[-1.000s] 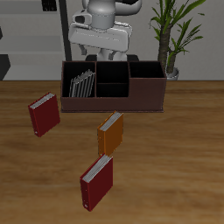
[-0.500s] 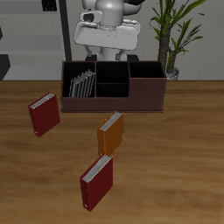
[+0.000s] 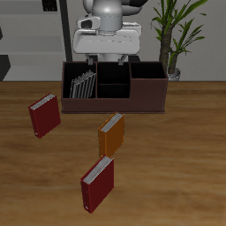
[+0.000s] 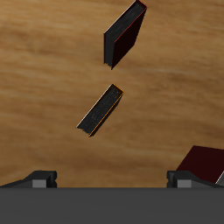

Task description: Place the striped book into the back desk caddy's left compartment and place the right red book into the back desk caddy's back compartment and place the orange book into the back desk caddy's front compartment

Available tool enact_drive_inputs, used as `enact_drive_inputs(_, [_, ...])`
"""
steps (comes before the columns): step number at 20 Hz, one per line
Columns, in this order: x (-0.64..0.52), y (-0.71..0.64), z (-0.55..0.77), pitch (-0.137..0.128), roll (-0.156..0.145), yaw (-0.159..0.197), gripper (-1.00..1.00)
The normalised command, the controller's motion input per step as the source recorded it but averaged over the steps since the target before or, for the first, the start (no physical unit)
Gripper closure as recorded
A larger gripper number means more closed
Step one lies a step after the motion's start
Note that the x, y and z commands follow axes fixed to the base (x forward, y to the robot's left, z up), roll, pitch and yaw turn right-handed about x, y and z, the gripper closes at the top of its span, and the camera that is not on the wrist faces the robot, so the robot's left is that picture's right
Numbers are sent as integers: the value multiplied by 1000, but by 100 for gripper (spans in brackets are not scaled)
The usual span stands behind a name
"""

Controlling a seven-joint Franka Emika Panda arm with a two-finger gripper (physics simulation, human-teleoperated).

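Hand (image 3: 107,60) up above back desk caddy (image 3: 146,97), fingers (image 4: 39,178) apart, nothing btwn them. Striped book (image 3: 83,84) leaning inside the caddy's full-depth end cell, the left compartment (image 3: 81,94). Orange book (image 3: 110,134) upright on surface (image 3: 177,177), in front of caddy w/ a gap. One red book (image 3: 43,116) off the caddy's striped-book end, other red book (image 3: 97,183) nearer the front edge; both upright, well apart.
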Motion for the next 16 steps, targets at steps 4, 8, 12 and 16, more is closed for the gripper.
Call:
enact_drive_inputs(4, [431, 3, -41, 46, 45, -34, -100])
enact_drive_inputs(8, [176, -77, -86, 14, -57, -39, -100])
enact_drive_inputs(12, [-127, -138, -113, 21, 8, -24, -100])
enact_drive_inputs(16, [-115, -230, 0, 23, 91, -6, -100])
